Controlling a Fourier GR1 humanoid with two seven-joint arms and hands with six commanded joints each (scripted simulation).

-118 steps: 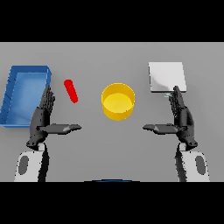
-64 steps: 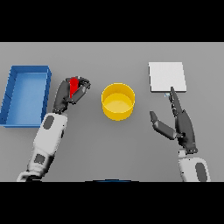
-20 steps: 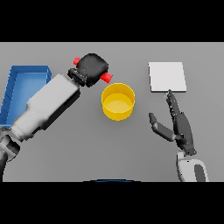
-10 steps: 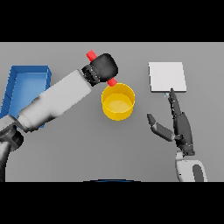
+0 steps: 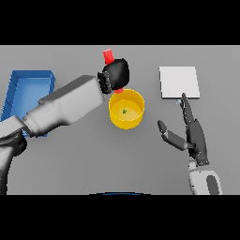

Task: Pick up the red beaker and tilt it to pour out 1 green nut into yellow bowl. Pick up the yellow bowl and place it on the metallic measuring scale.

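Since half a second ago, one green nut [image 5: 124,111] has appeared inside the yellow bowl [image 5: 126,118], and the left hand [image 5: 116,73] has been shifting slightly to the right while the right hand has stayed where it was. Held above the bowl's far left rim, the red beaker [image 5: 108,56] is showing one red end poking out beyond the hand and a sliver of red below it, just over the bowl's edge. The left hand's fingers are curling tightly round the beaker's middle, hiding most of it. The bowl is sitting on the grey desk [image 5: 70,159], centred, with the nut lying near its middle. To its right, well apart, the metallic measuring scale [image 5: 178,82] is lying flat. The right hand [image 5: 193,136] is hovering just in front of the scale, fingers straight and close together, thumb pointing toward the bowl. At the far left, a blue tray [image 5: 29,79] is resting, partly covered by the left arm.
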